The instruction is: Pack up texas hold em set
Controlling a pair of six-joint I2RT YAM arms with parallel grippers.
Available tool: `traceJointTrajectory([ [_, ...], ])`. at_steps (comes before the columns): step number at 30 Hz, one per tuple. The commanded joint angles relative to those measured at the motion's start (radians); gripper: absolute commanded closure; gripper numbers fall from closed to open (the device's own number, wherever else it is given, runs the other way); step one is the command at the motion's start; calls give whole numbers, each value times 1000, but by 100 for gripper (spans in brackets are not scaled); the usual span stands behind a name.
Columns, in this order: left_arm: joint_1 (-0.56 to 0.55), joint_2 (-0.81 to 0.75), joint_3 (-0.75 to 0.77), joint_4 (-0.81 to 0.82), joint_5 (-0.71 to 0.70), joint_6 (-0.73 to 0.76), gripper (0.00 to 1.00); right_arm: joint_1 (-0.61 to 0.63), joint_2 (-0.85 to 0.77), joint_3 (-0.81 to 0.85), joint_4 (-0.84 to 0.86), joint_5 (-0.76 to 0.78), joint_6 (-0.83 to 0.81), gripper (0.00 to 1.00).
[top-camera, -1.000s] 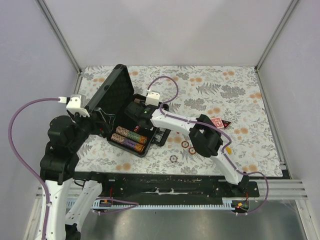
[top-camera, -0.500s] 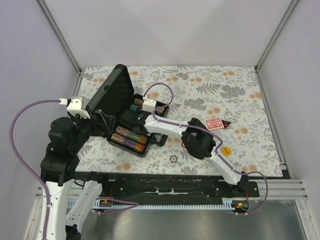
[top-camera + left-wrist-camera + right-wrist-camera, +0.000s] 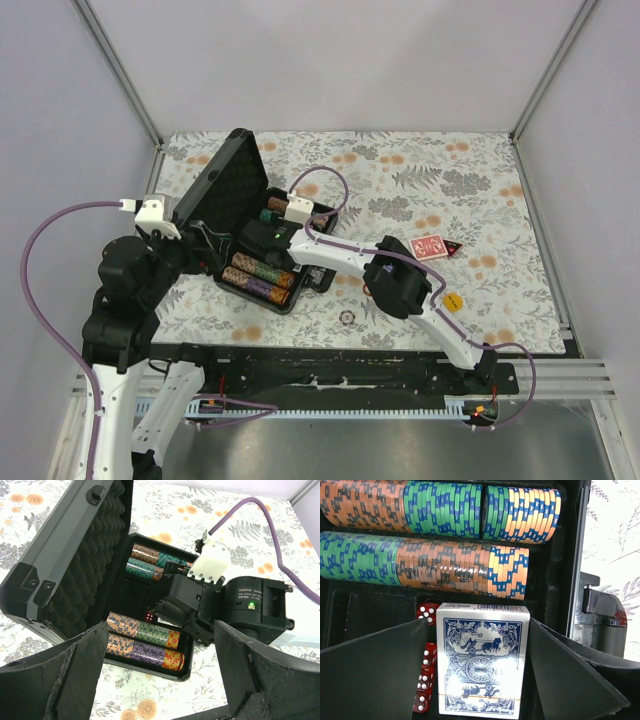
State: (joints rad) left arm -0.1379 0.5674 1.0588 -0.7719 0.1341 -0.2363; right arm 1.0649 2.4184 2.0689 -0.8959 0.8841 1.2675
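The black briefcase (image 3: 288,303) lies open at centre left, its foam-lined lid (image 3: 222,180) standing up. Rows of coloured poker chips (image 3: 142,635) fill its near and far slots (image 3: 435,555). My right gripper (image 3: 256,238) reaches into the middle slot; it also shows in the left wrist view (image 3: 167,612). In its own view my right gripper (image 3: 479,622) is open round a blue card deck (image 3: 482,660), with red dice (image 3: 426,680) just left of it. My left gripper (image 3: 165,690) is open and empty, over the case's near left side (image 3: 200,242).
A red card deck (image 3: 430,246) lies on the flowered cloth right of the case. A loose round chip (image 3: 347,317) lies near the front edge and a yellow button (image 3: 452,302) by the right arm. Metal frame posts stand at the back corners.
My right gripper has moved further down into the case's middle slot, uncovering more of the red deck on the cloth. In the last half second it has barely moved. The left arm holds still.
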Motion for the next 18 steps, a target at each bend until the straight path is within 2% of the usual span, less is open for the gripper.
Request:
traceJointTrajectory([
  [1,-2,-8,6,19,13,-18,9,6,-68,31,-107,24,-28,13],
  [9,-2,-6,10,11,18,-17,9,6,-125,23,-107,82,-88,12],
  [11,-2,-6,9,13,16,-18,9,7,-133,14,-55,78,-146,12],
  [12,-2,-6,10,11,13,-18,9,6,-137,4,-31,70,-172,15],
  [18,-2,-6,15,11,4,-20,9,-17,-117,-23,87,-29,-275,44],
])
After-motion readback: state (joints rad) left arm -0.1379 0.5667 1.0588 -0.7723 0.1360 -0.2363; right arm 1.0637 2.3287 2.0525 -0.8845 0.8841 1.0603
